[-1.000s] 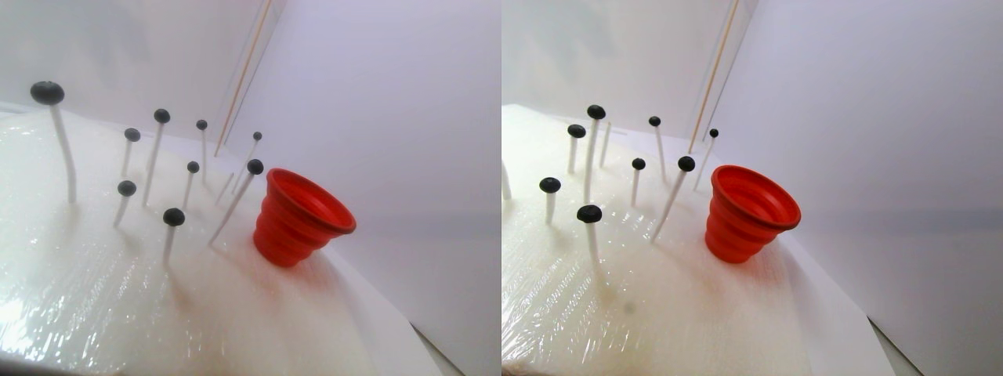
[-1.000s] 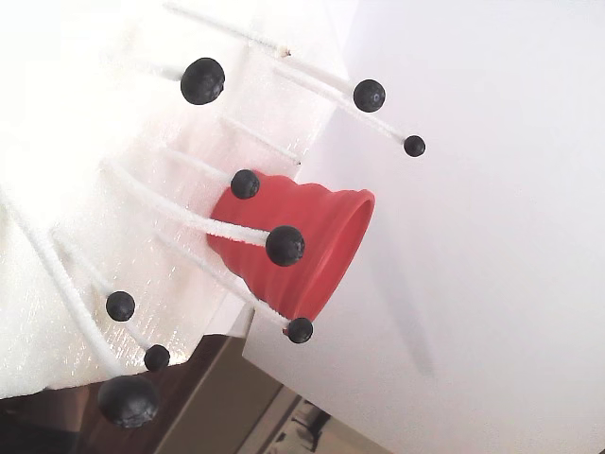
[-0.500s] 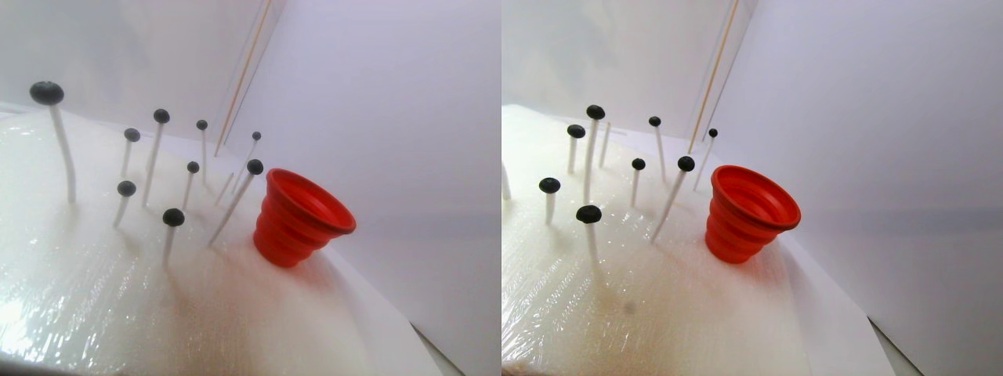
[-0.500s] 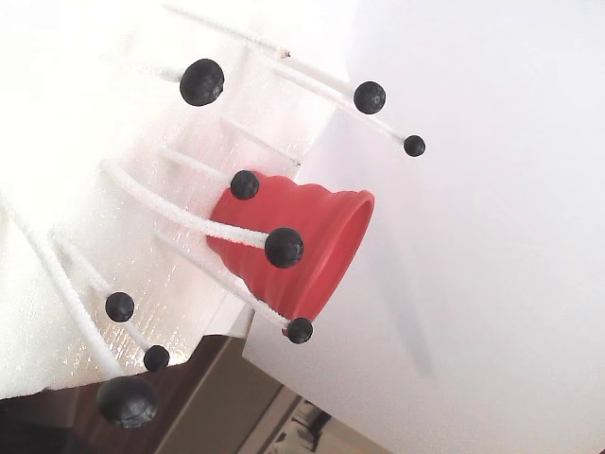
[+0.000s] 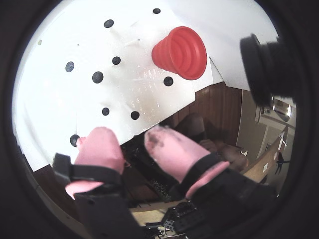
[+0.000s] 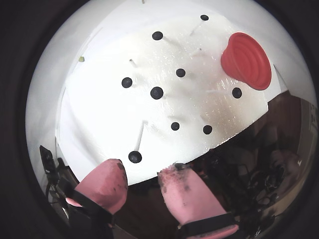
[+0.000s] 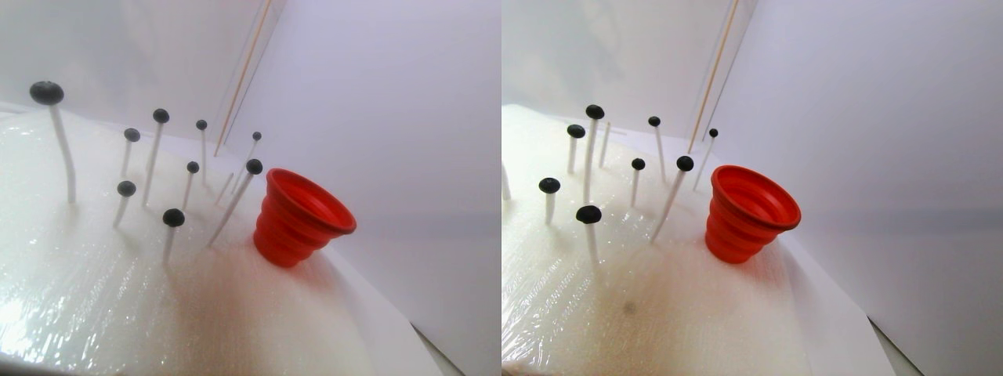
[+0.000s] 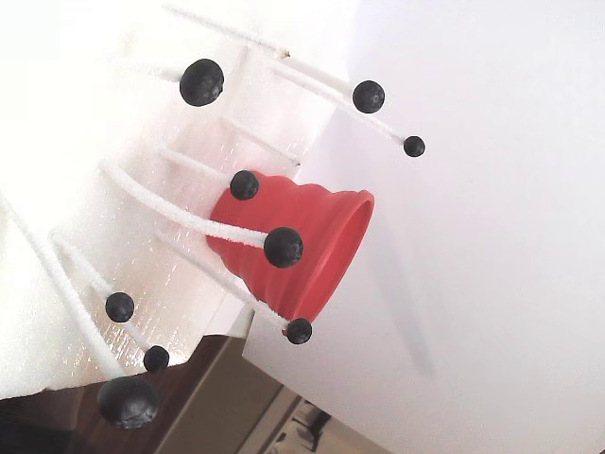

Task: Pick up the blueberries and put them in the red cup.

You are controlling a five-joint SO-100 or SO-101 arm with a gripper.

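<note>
A home room: wooden floor beyond the white foam board [image 5: 55, 89]

Arm itself out of stereo pair and fixed view. Gripper [image 6: 142, 174] seen only in both wrist views; pink fingers [image 5: 98, 147] cut by bottom edge, fisheye rim black all round. Red cup [image 8: 312, 241] inside hidden in fixed view; side partly covered by blueberries [image 8: 283, 247] on white stalks [image 8: 175, 216]. Cup contents not tellable in stereo pair [image 7: 302, 215]. Berry crowns too small. Dark clutter [image 5: 209, 134] right of board [image 5: 55, 94] blurred, unidentifiable.
</note>
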